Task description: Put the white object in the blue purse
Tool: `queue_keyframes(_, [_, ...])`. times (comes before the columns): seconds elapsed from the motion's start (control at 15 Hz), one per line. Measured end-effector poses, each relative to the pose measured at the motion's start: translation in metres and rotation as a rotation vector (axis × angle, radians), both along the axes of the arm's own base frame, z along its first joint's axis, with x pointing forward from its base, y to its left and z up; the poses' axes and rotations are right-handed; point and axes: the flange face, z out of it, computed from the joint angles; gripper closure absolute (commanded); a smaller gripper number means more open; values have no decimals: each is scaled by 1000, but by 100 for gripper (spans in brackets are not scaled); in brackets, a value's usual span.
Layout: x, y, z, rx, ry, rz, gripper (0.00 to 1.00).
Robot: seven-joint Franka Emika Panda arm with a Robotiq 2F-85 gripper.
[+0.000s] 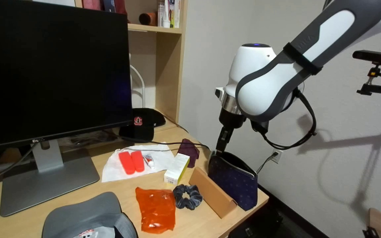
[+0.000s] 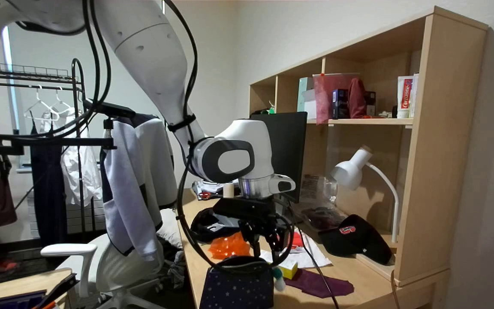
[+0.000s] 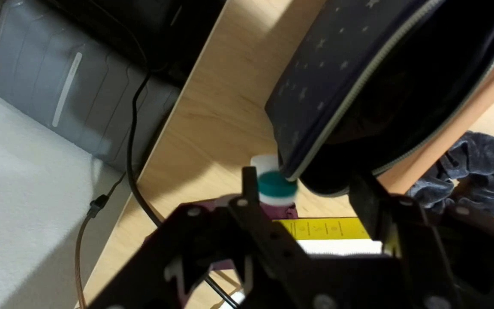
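Note wide-spread fingers (image 3: 249,184); grip white-and-teal container (image 3: 276,184), beside blue purse (image 1: 232,181), around mid-body; expect light, stiff, possibly slippery handling.

The blue purse (image 3: 315,86) gapes upward; a tan box (image 1: 212,192) bars one long side, a white-and-teal object (image 3: 276,184) one end

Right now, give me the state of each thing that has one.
Pincer: open.
Purse: upright, unzipped, mouth open.
White-teal object: outside the purse; upright or tilted, cannot tell.
White box: lying down.
White cloth: spread out.
Tube: lying on the cloth.
Scrunchie: lying in a ring.
Orange wrapper: crinkled, flat.
Monitor: screen dark.
Lamp: seems unlit.
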Motion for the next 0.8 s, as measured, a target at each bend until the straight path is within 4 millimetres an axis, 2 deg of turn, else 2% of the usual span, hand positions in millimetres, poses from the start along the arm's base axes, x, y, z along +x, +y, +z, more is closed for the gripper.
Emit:
queue_keyframes(0.07, [0,-1,0,0,-3,-3,4])
queue_keyframes(0.2, [0,-1,0,1,-7,-9,0])
queue_keyframes(0.8, [1,-1,1,2,-18,-20,0])
